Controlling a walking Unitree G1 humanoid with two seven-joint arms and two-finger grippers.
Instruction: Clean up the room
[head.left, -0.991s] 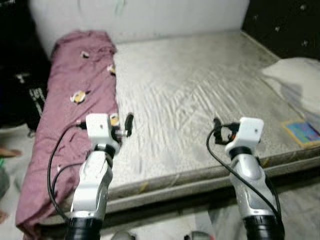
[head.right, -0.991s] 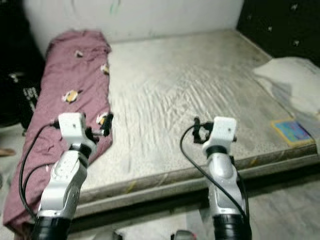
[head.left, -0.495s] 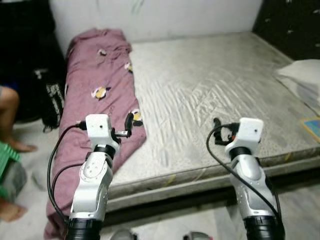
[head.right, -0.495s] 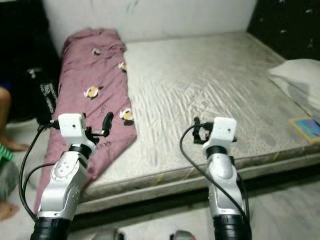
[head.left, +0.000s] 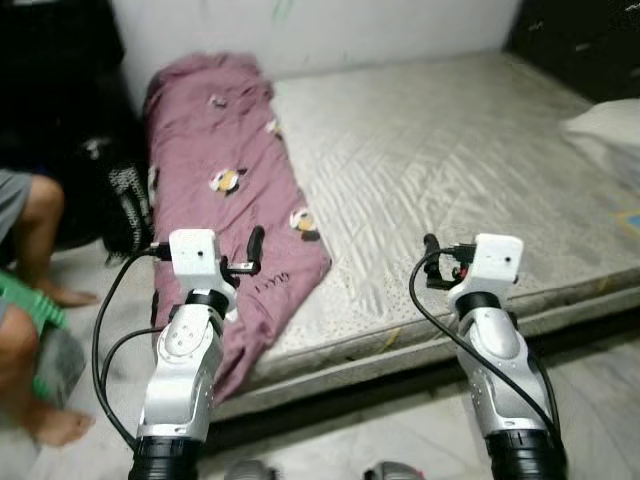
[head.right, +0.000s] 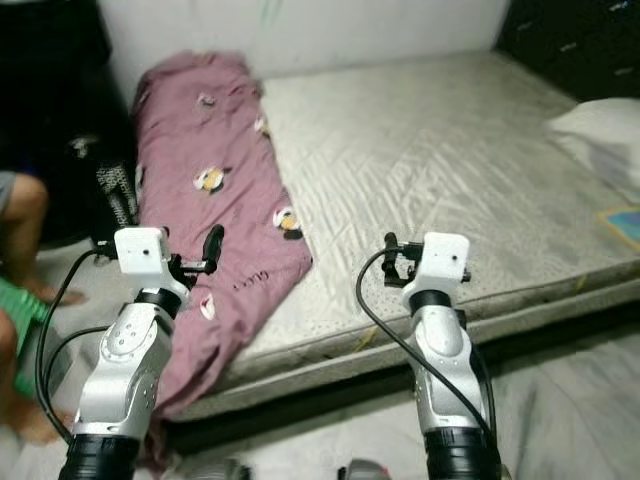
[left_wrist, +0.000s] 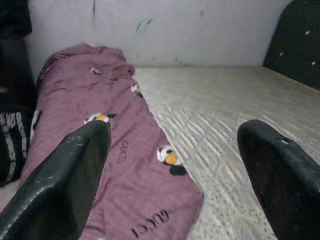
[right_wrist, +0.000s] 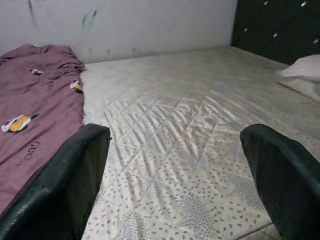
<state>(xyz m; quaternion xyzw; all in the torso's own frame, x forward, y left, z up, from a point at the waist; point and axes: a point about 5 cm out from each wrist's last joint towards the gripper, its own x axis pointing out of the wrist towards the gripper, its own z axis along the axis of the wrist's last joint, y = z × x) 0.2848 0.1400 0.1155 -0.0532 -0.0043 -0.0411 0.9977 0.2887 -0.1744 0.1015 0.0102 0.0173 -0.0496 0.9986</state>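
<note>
A maroon blanket (head.left: 235, 190) printed with small birds lies along the left side of a bare grey mattress (head.left: 450, 160), its lower end hanging over the front edge. Both arms are raised in front of the bed. My left gripper (left_wrist: 175, 131) is open and empty, hovering short of the blanket's lower end (left_wrist: 145, 200). My right gripper (right_wrist: 175, 135) is open and empty too, level with the mattress's front edge (right_wrist: 190, 200). Neither gripper touches anything.
A person's bare legs (head.left: 40, 230) are at the left by a green stool (head.left: 25, 300). A black patterned bag (head.left: 120, 190) leans beside the bed. At the right edge of the mattress are a white pillow (head.left: 605, 125) and a colourful book (head.right: 622, 222).
The whole picture has shifted as the camera turned left, bringing the person's legs and the stool further into view. Both arms keep the same pose, and the blanket lies as before.
</note>
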